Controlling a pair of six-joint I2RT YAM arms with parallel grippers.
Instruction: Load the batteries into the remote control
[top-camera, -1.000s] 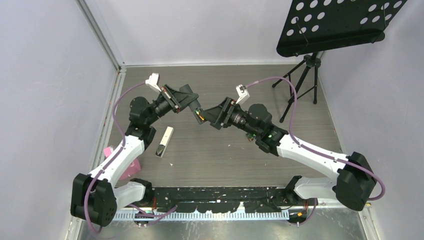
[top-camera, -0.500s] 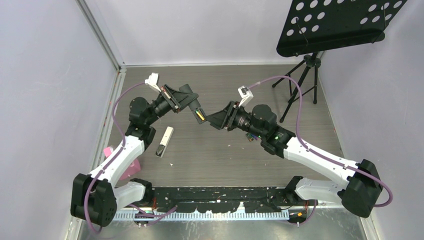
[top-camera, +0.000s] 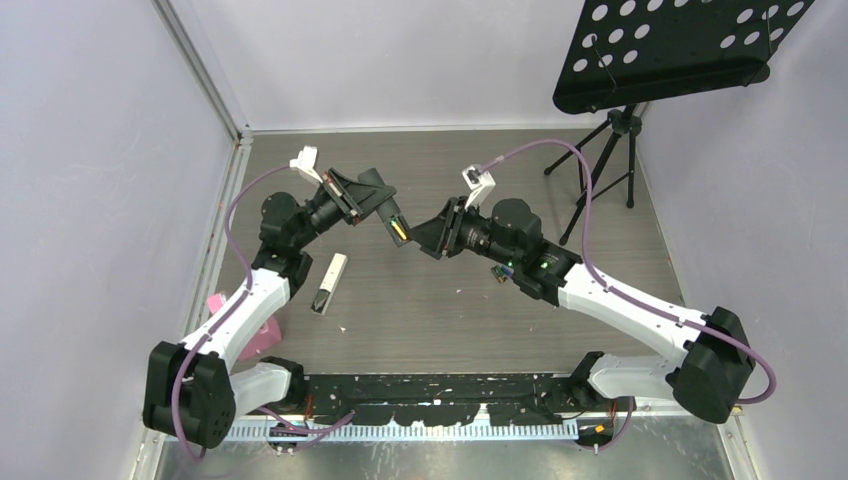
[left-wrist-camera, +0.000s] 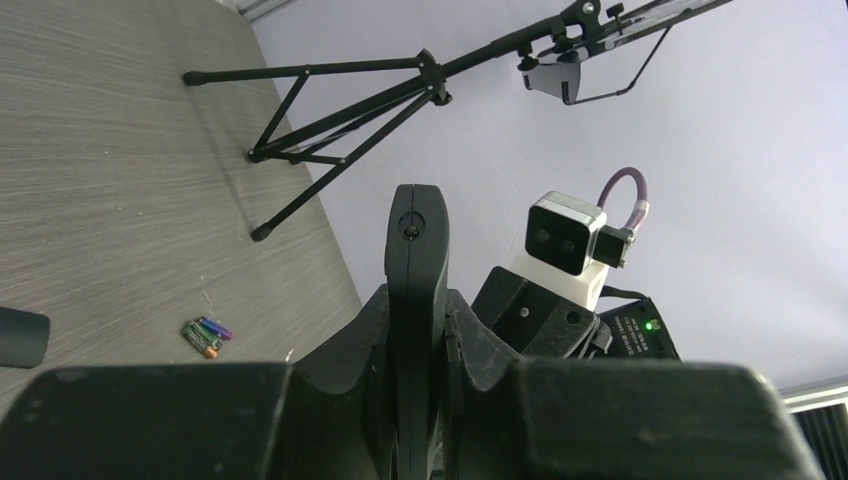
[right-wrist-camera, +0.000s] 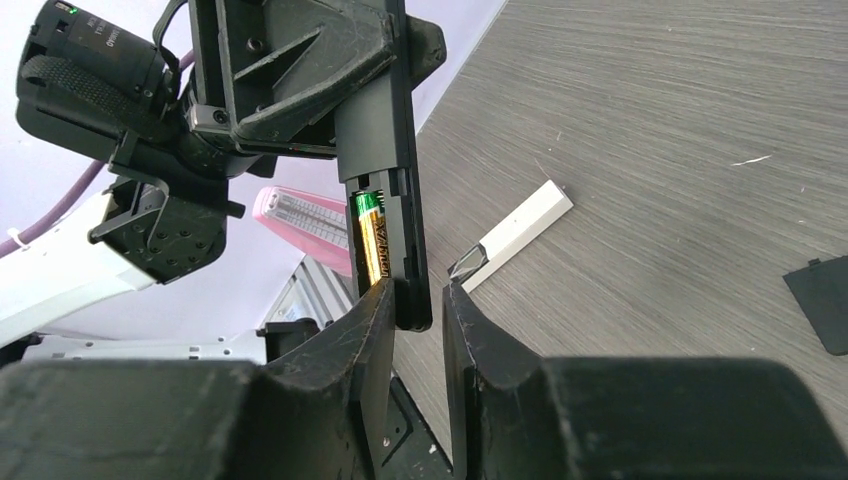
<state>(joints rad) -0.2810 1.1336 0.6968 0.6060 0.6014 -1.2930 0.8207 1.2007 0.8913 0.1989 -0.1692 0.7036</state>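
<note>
My right tool has just narrowed around the lower end of the slim black plastic remote control (pinching or not, I cannot tell). The left tool stays clamped on it. 1 gold-and-green cylindrical battery sits loaded in its open bay; spare batteries lie on the table.

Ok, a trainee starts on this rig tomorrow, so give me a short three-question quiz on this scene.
1. True or false: the left gripper holds the black remote.
2. What colour is the battery seated in that remote? A gold and green; B red; C white.
3. Fill in: the spare batteries lie on the ____.
Key: 1 true; 2 A; 3 table.
</note>
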